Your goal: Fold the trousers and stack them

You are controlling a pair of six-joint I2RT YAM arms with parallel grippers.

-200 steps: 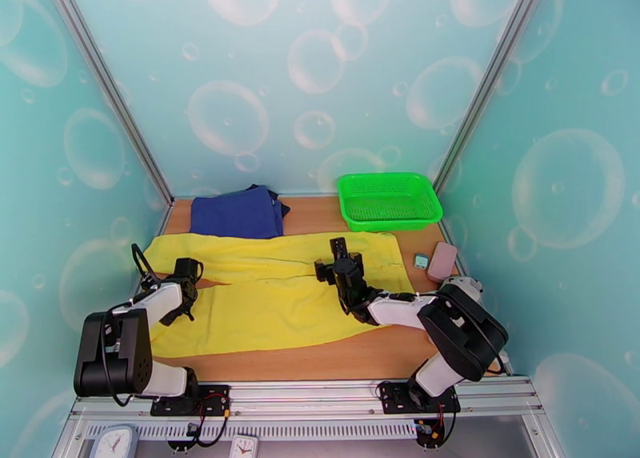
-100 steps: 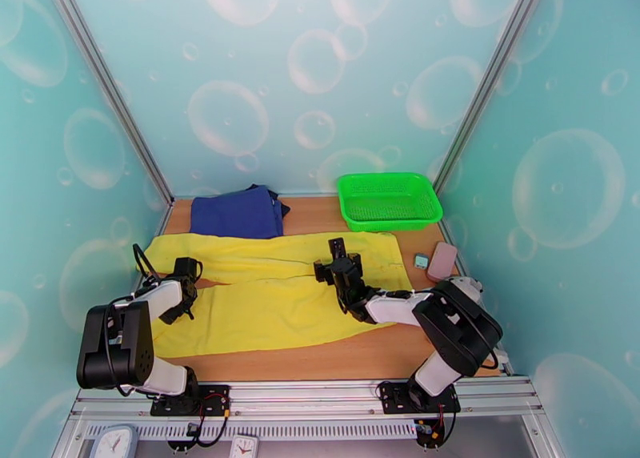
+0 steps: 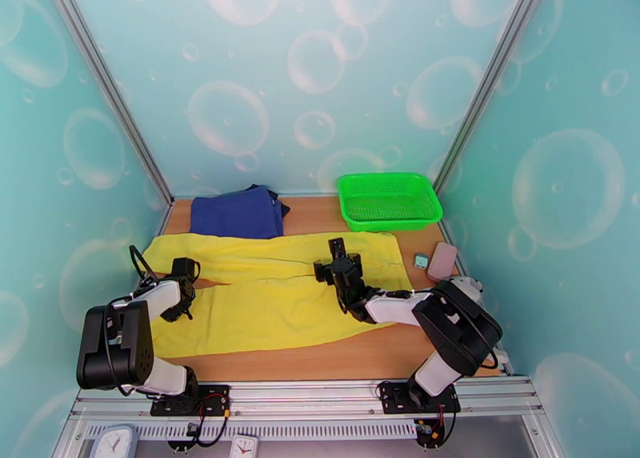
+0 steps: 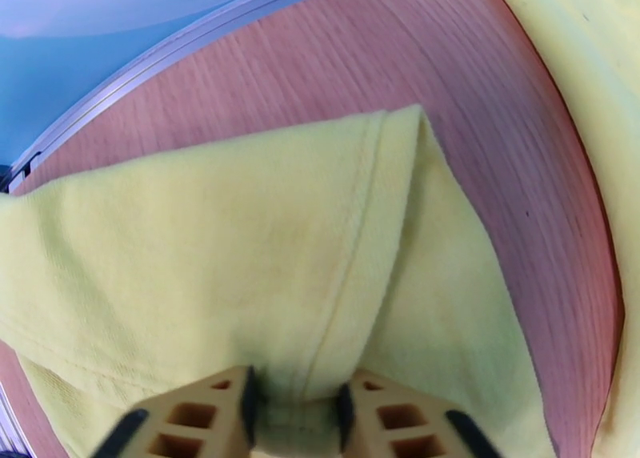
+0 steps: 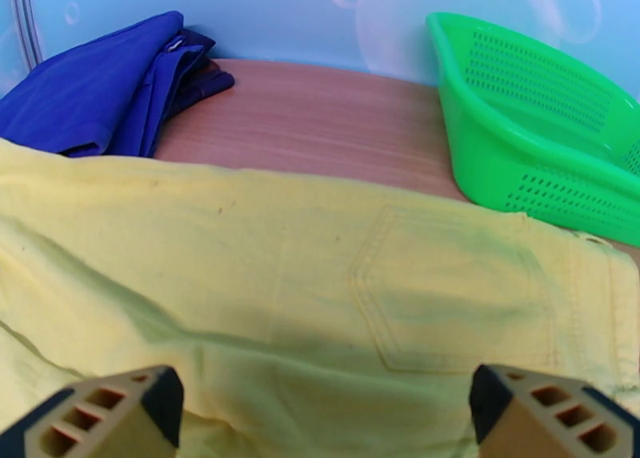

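Note:
The yellow trousers [image 3: 264, 303] lie spread flat across the wooden table, legs pointing left and waist to the right. My left gripper [image 3: 185, 290] sits at the end of the near leg, its jaws shut on a fold of the hem [image 4: 352, 235], and cloth is pinched between the tan fingers [image 4: 224, 411]. My right gripper [image 3: 337, 261] hovers low over the seat of the trousers near a back pocket [image 5: 448, 291]. It stands wide open, with both fingertips [image 5: 120, 419] apart above the cloth and nothing between them.
A folded pile of navy blue garments [image 3: 238, 211] lies at the back left. A green mesh basket [image 3: 390, 200] stands at the back right. A pink block [image 3: 442, 261] and a small teal object [image 3: 421, 260] rest by the right wall.
The left jaws have closed onto the leg hem, and the left arm has drawn slightly left. The right gripper stays open and has barely shifted.

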